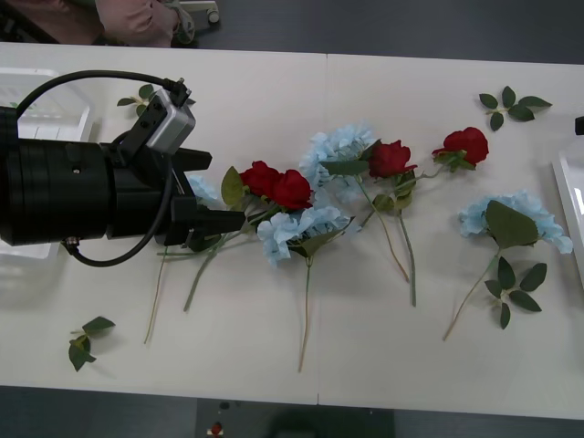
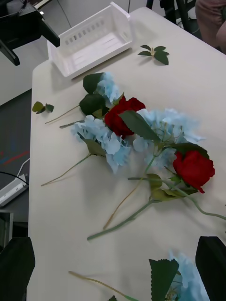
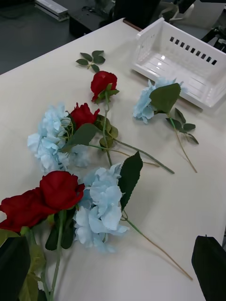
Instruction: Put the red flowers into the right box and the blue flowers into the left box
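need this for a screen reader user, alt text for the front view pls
The left gripper, black fingers open, reaches over red flowers and blue flowers scattered across a white table. The left box sits at the left edge, the right box at the right edge; both hold no flowers.

Red flowers [image 1: 290,188], blue flowers [image 1: 336,151] seemingly tangled

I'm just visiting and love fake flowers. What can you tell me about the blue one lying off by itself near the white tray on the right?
The lone blue flower is artificial: a fluffy pale-blue petal cluster, fabric by the look of it, with one large green leaf lying across its head. A thin stem runs down toward the table's near edge, with a sprig of smaller leaves beside it. It lies flat on the white table, apart from the other flowers, close to the right box without touching it.
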